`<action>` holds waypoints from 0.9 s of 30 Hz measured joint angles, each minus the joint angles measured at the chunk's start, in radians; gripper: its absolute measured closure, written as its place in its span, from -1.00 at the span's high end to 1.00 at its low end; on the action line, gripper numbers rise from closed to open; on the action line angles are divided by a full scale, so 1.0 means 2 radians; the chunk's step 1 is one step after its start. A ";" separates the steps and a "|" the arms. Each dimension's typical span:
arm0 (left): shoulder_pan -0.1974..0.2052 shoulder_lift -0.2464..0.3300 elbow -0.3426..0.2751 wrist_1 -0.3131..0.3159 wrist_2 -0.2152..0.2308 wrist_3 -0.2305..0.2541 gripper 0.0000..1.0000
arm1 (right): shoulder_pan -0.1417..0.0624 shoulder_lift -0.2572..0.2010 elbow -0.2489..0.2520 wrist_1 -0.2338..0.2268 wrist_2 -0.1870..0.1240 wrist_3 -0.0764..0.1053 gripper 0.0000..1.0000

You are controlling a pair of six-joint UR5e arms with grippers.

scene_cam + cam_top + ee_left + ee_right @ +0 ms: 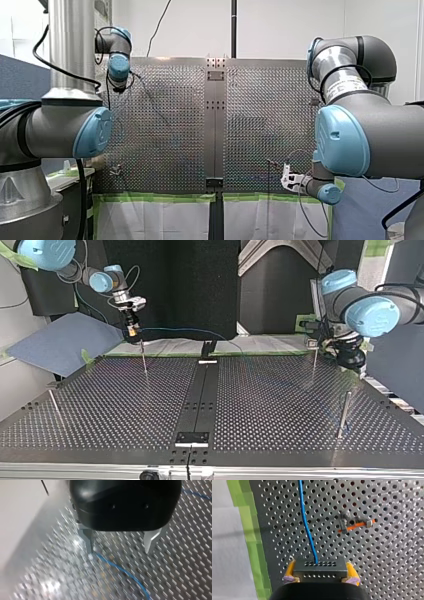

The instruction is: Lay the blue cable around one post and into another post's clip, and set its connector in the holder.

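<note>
Green tape (pixel 249 530) lines the edge of the perforated metal table (pixel 387 567), and a small metal clip with an orange piece (pixel 352 523) sits just ahead of the right gripper (pixel 320 566). Its yellow pads clamp the black, hole-dotted connector (pixel 319 573) near that taped edge. The thin blue cable (pixel 307 525) runs from the connector across the table and lies beneath the left gripper (pixel 120 548), whose bare metal fingers stand apart.

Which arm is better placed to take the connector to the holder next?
Probably my right: my right gripper is shut on the connector, the blue cable trailing ahead from it. My left gripper is open, holding nothing, the cable passing by one finger.
</note>
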 joint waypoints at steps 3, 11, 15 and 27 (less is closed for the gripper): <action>0.000 0.015 0.014 -0.015 0.007 0.013 0.98 | 0.000 0.000 0.000 0.000 -0.004 0.000 -1.00; -0.006 0.050 0.050 -0.050 -0.017 0.048 0.98 | 0.000 0.000 0.000 0.001 -0.004 0.000 -1.00; -0.008 0.067 0.066 -0.067 -0.033 0.064 0.98 | 0.000 0.000 0.000 0.003 -0.003 0.000 -1.00; -0.016 0.112 0.112 -0.112 -0.014 0.110 0.98 | 0.001 0.000 0.000 0.005 0.001 0.001 -1.00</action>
